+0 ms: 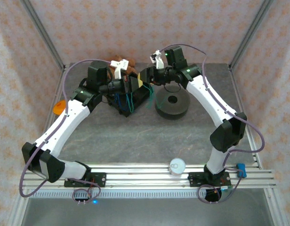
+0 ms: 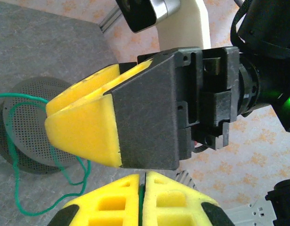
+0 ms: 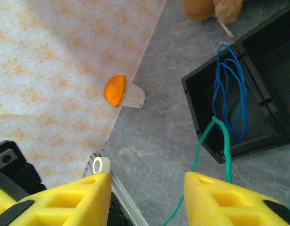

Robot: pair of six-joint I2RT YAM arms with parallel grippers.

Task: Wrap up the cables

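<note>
Right end effector (image 3: 146, 182) parted, green cable (image 3: 226, 150) between its pads, just beside one pad.

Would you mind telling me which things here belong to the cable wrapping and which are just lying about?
Job: thin green cable; thin blue cable in the black open box; likely the grey perforated round spool.
Lying about: orange-capped white cup; brown plush toy; small white tub on the rail.

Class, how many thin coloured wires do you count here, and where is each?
2. The green cable crosses the rim of the black box; the blue cable lies looped inside it. More could be hidden from view.
</note>
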